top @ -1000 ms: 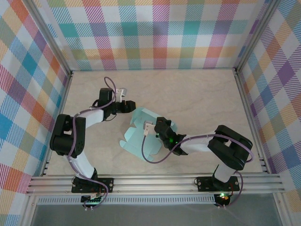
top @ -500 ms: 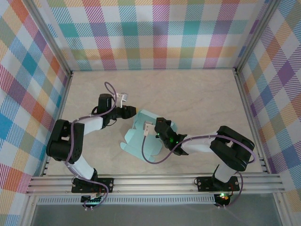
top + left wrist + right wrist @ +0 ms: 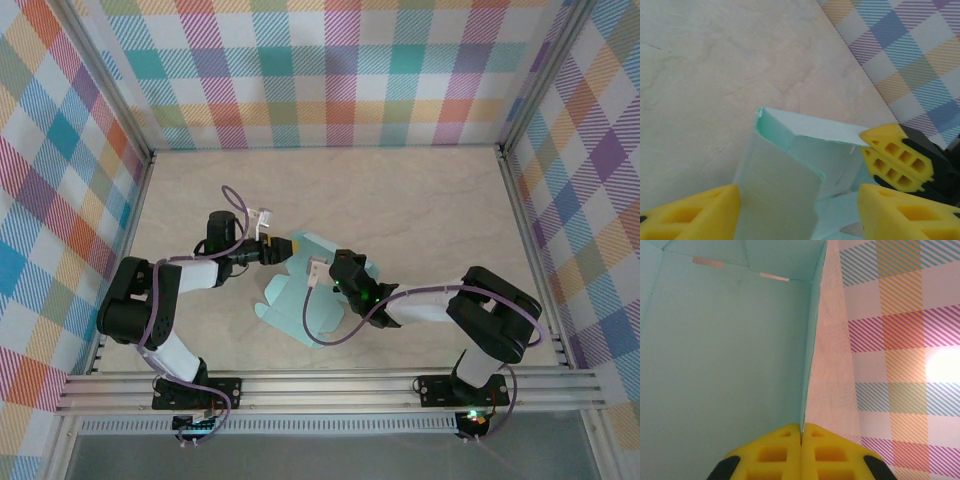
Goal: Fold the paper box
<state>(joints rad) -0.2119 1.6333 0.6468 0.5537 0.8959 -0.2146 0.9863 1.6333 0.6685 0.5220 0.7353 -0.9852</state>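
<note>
Left gripper (image 3: 280,249), left of centre, reaches the upper edge of the paper box (image 3: 300,312), which lies mid-frame on the table (image 3: 430,200). The right gripper (image 3: 333,278) sits on its right side. Left wrist view: left jaws well apart, straddling an upright wall; contact unclear. Right wrist view: right fingers (image 3: 775,450) pinched tight on a wall's thin edge. Card looks light, floppy and crease-prone, so best held by flap edges near folds.

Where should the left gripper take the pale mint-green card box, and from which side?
On the pale mint-green card box, pinch the raised wall from the left: it stands thin and upright inside the open left gripper, while the right gripper clamps the far edge.
</note>
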